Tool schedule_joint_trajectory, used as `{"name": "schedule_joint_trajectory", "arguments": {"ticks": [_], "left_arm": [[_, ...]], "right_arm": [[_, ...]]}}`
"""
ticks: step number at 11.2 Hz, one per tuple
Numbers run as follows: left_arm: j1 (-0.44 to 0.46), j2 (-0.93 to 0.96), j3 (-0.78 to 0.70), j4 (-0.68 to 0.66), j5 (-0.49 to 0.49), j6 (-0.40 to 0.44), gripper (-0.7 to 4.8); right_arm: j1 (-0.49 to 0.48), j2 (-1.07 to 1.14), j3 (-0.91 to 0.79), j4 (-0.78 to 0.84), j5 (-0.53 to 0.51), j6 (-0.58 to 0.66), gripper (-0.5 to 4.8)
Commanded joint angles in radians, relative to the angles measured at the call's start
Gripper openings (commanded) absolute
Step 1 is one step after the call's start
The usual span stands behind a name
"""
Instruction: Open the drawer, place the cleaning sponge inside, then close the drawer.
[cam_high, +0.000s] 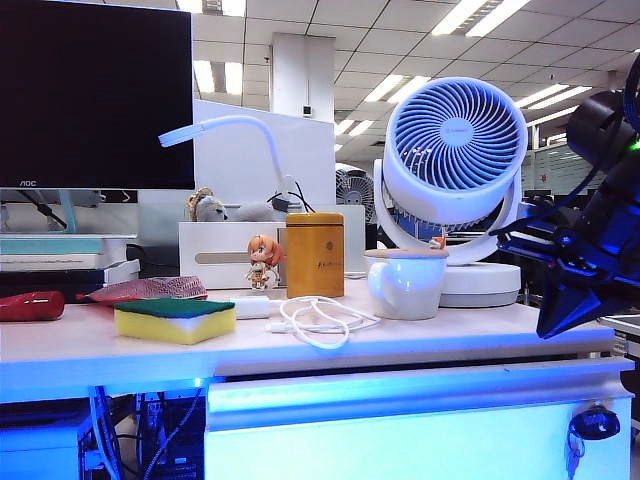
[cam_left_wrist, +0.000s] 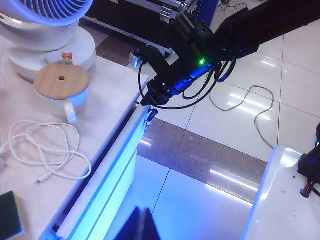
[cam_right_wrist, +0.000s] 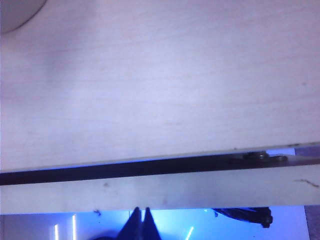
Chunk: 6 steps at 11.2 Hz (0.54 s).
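Seen from the exterior camera: cleaning sponge (cam_high: 175, 320), yellow foam under a green layer, lying flat on the desk top (cam_high: 60, 350) toward the left, in front of a flat red woven pouch (cam_high: 145, 289). To its right a coiled white cable (cam_high: 320, 322), then a white mug (cam_high: 405, 283) with a wooden lid, a figurine (cam_high: 264, 262), a wooden box (cam_high: 314, 254) and a big white fan (cam_high: 455, 165) behind. Below the top, the drawer (cam_high: 400, 395), blue-lit and pushed in, with keys (cam_high: 595, 423) hanging at its right end. Right gripper (cam_high: 560, 315) at the desk's right edge, black fingers drawn to a single point (nothing between them), aimed down toward the drawer's end.

From the left wrist: left gripper (cam_left_wrist: 141, 226) pinched together on nothing, hovering out over the floor in front of the drawer front (cam_left_wrist: 107, 192). Sponge corner (cam_left_wrist: 10, 215) just showing at the frame edge; cable (cam_left_wrist: 45, 150) and lidded mug (cam_left_wrist: 62, 90) further along the top. Right arm reaching in at the desk's far corner.

From the right wrist: right gripper (cam_right_wrist: 141, 222) with tips pressed together, empty, just off the drawer's top edge (cam_right_wrist: 150, 192); dark gap between that edge and the pale desk top (cam_right_wrist: 150, 75) above it.
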Motion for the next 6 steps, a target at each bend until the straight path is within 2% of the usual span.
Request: {"name": "schedule_joint_trajectory", "arguments": {"ticks": [1, 6], "left_arm": [[0.0, -0.002, 0.002, 0.005, 0.007, 0.0, -0.05], [0.0, -0.002, 0.002, 0.004, 0.007, 0.0, -0.05]], "right_arm": [[0.001, 0.029, 0.003, 0.059, 0.024, 0.003, -0.09], [0.001, 0.076, 0.003, 0.116, 0.031, 0.013, -0.09]]}}
